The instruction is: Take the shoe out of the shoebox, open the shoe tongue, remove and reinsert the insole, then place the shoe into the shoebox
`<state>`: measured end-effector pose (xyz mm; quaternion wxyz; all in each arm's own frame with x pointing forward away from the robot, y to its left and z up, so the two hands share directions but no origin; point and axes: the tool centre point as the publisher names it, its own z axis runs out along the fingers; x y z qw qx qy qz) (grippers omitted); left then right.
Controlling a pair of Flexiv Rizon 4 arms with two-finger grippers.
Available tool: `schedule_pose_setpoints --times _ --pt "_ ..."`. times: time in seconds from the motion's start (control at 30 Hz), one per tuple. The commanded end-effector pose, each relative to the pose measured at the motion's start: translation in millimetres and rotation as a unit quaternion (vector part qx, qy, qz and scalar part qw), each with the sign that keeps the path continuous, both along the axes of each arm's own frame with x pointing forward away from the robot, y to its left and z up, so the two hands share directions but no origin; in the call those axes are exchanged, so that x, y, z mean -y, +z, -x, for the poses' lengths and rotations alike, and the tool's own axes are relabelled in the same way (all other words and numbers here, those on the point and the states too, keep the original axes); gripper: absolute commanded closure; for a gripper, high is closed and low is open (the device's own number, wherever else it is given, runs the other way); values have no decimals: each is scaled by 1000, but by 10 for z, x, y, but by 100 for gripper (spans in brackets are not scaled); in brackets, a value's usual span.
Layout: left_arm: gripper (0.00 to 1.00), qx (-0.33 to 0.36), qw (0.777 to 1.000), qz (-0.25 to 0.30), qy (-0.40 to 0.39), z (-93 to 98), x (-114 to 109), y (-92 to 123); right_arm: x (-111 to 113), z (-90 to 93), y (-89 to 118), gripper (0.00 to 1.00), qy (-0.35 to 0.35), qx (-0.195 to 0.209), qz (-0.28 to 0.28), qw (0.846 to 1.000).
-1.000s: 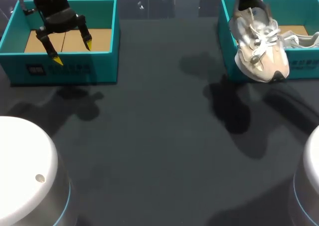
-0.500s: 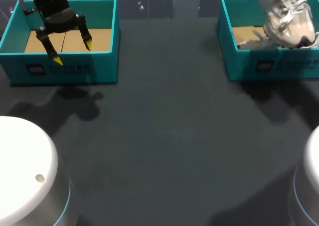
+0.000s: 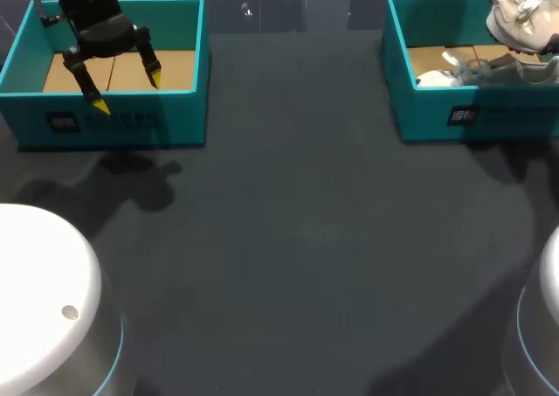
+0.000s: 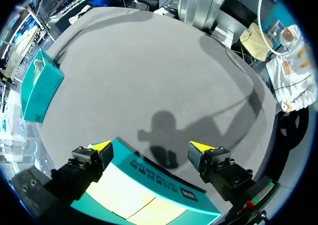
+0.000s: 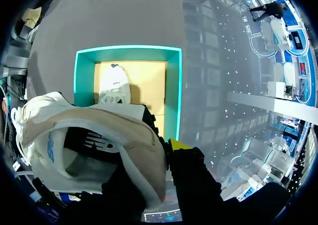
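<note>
The right claw [image 5: 164,143] is clamped on the heel collar of the shoe [image 5: 89,135]. One yellow tip shows against the outside of the collar; the other is hidden by the shoe. The shoe hangs in the air with its opening toward the wrist camera.

A second ago it dangled in front of the near wall of the shoebox [image 3: 454,116], over the table [image 3: 306,239]. It has since swung back and to the right, and now sits above the box's far right part, half cut off in the head view. A second shoe [image 5: 114,83] lies inside on the cardboard floor, near the wall away from the claw.

This looks like the last step: the shoe is over the box and only needs lowering into the free space beside its mate.

The left claw [image 3: 127,93] has not moved. It hangs wide open and empty above the front wall of the other box [image 3: 113,121].
</note>
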<state>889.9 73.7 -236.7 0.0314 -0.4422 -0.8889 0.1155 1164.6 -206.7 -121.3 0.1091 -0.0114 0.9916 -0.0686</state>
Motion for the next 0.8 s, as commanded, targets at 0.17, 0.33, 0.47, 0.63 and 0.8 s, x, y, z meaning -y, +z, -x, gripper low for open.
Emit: schedule_pose_setpoints --times 0.17,0.33,0.47,0.63,0.8 --pt "0 0 1000 -1 -1 -5 -1 4 207 -58 -81 100 -33 -8 -1 999" --pt "0 0 1000 -1 -1 -5 -1 4 673 -203 -183 100 -64 3 2 998" --pt "0 0 1000 -1 -1 -5 -1 4 874 -293 -223 100 -74 1 11 997" --pt "0 0 1000 -1 -1 -5 -1 4 990 -372 -295 100 -62 2 4 998" --pt "0 0 1000 -1 -1 -5 -1 4 1142 -375 -368 100 -170 3 -18 985"
